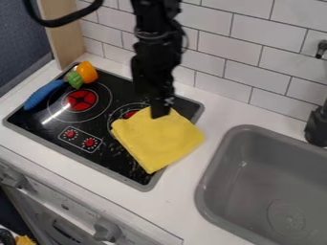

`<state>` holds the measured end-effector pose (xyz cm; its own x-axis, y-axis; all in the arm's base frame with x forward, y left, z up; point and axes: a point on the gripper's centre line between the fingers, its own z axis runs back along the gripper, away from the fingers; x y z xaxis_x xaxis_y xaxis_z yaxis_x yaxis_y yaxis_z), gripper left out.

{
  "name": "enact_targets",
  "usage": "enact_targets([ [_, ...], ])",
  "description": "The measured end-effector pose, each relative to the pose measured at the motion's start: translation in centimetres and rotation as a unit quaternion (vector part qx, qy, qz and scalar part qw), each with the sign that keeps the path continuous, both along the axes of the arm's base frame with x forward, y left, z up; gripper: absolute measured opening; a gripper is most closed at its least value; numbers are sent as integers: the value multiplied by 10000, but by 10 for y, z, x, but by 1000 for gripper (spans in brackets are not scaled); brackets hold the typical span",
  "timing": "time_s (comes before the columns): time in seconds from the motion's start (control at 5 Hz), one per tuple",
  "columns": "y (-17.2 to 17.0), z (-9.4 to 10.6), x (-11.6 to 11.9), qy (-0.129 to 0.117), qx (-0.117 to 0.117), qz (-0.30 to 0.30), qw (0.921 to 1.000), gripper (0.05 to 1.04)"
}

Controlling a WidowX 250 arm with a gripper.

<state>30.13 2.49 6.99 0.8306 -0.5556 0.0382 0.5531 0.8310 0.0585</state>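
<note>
Yellow cloth, one, lying across cooktop rim

Cloth [158, 139]: on black cooktop [105, 160], toward its 4 o'clock, partly over the counter [191, 184]. Gripper [159, 111]: at the cloth's 12 o'clock edge; whether apart, together or clamped, cannot tell. Handling, by judgement: light, limp, unbreakable; best pinched at the 12 o'clock edge. Surrounds: raised cooktop rim beneath; counter, then sink [271, 179], toward 4 o'clock; tiled wall [256, 57] toward 1; orange-and-green toy [83, 75] toward 11.

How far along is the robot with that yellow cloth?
Already done: the gripper is down at the upper edge of the yellow cloth. In hand: I can't tell whether it grips the cloth, which lies over the stovetop's right edge. Left, probably: whatever move ends with the gripper clear of the cloth.
</note>
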Motion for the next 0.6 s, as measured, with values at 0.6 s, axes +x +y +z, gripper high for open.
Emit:
enact_targets([
  [0.6, 103, -3, -11, 35, 564, 1406, 9885, 1000],
])
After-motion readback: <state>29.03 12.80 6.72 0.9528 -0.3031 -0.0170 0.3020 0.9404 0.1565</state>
